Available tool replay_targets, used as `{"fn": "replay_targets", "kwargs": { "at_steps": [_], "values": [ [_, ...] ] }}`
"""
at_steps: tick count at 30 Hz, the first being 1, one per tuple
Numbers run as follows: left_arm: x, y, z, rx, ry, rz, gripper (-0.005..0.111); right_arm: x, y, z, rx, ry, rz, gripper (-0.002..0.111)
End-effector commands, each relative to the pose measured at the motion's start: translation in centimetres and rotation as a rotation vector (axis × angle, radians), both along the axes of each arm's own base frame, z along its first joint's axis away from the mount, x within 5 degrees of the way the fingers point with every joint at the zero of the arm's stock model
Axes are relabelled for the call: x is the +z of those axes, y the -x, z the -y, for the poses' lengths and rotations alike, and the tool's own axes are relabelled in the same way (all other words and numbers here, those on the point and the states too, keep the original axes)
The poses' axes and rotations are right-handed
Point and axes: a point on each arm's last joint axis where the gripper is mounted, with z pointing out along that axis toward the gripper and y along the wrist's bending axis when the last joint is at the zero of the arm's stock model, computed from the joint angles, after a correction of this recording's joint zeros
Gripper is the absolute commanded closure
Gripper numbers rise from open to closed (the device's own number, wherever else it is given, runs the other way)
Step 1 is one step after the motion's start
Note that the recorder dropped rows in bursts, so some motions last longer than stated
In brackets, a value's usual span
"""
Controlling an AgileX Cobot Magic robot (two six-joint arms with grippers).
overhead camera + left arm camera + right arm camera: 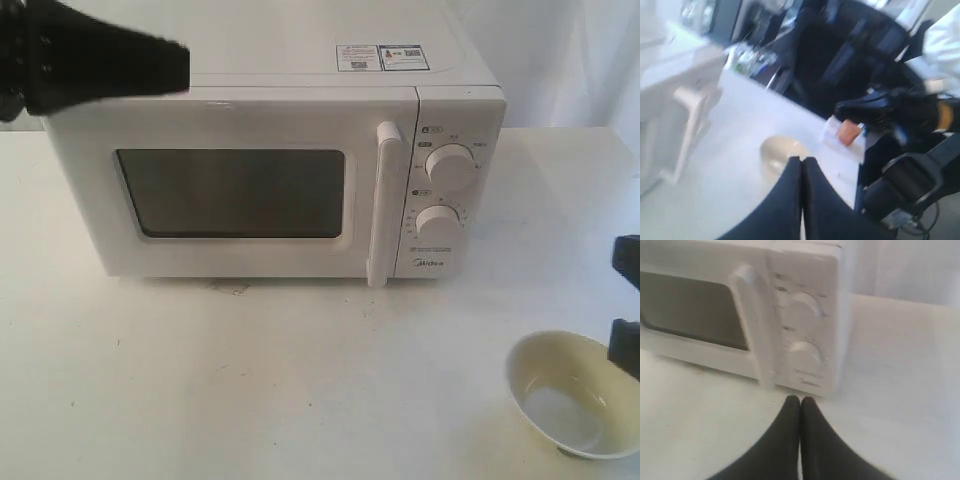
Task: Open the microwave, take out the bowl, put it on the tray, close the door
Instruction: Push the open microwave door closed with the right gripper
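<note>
Microwave [270,180] — one, door [90,200] shut, two knobs [450,165]. One bowl [572,395] upright on table [250,380], apart from microwave, near right edge. Left gripper [802,161], right gripper [800,400] — fingers pressed together, empty.

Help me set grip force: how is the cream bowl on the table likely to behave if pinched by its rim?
The bowl looks glossy and glazed, so probably rigid but slippery in a pinch. Its ceramic look suggests it could chip if dropped. Rounded sides mean a push high on the rim may tip it.
</note>
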Motion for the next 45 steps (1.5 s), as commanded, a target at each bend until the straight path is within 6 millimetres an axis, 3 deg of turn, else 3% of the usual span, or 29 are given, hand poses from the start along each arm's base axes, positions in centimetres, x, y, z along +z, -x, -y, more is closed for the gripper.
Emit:
{"fn": "replay_targets", "kwargs": {
  "at_steps": [1,3,9,14,20,29,34,45],
  "values": [
    [-1.4,0.2,-1.0,0.127,-0.249,-0.078,0.107,1.3,0.0,-4.0,0.368,0.048,0.215,0.108],
    [-1.2,1.0,-1.2,0.096,-0.277,-0.068,0.107,1.5,-0.6,-5.4,0.444,0.124,0.267,0.108],
    [0.3,4.2,-1.7,0.107,-0.266,0.007,0.107,1.8,-5.1,-9.7,0.396,0.309,0.206,0.108],
    [-0.4,7.0,-3.0,0.230,-0.339,0.025,0.107,2.4,-8.9,-13.0,0.324,0.421,0.211,0.108],
    [-1.5,10.6,-4.9,0.404,-0.419,0.026,0.107,1.9,-13.0,-15.2,0.177,0.567,0.214,0.108],
    [-2.1,16.0,-8.8,0.768,-0.555,-0.025,0.107,0.6,-18.0,-14.9,0.172,0.558,0.151,0.108],
    [-2.3,18.4,-9.6,0.831,-0.550,-0.005,0.107,0.0,-19.8,-14.3,0.175,0.549,0.126,0.108],
    [-2.3,19.8,-10.5,0.911,-0.539,0.034,0.107,-0.6,-20.6,-13.9,0.173,0.542,0.097,0.108]
  ]
}}
